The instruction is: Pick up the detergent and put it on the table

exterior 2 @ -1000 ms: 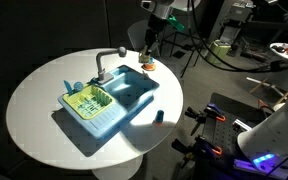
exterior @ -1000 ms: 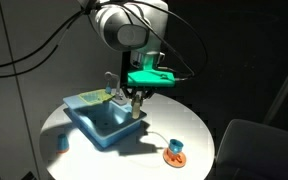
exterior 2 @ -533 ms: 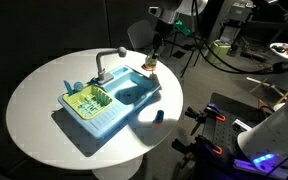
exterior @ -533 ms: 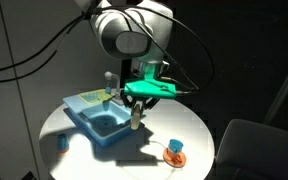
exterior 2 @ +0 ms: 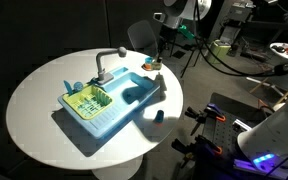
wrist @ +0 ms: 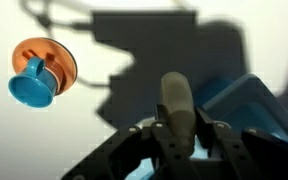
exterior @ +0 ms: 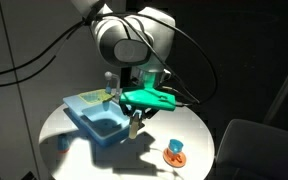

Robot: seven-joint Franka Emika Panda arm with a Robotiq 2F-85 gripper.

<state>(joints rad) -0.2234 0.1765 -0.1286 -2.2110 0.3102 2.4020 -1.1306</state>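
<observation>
My gripper [exterior: 134, 114] is shut on the detergent [exterior: 134, 123], a slim pale bottle that hangs upright just past the blue tray's [exterior: 88, 124] near corner, a little above the round white table [exterior: 189, 125]. In the wrist view the bottle [wrist: 176, 100] stands between the two fingers of the gripper [wrist: 182, 119], with the tray's edge [wrist: 252, 100] to the right and bare table [wrist: 24, 140] below left. In an exterior view the gripper [exterior 2: 162, 66] hangs beside the tray [exterior 2: 102, 122]; the bottle can be seen between its fingers there.
An orange-and-blue object [exterior: 174, 152] [wrist: 39, 72] lies on the table near the gripper. A small blue cylinder [exterior: 62, 141] stands on the tray's other side. A faucet [exterior 2: 104, 62] and a green-yellow rack [exterior 2: 84, 100] sit on the tray.
My gripper has carried the bottle sideways from over the tray's basin to just past its corner and lowered it slightly. Nothing else has moved.
</observation>
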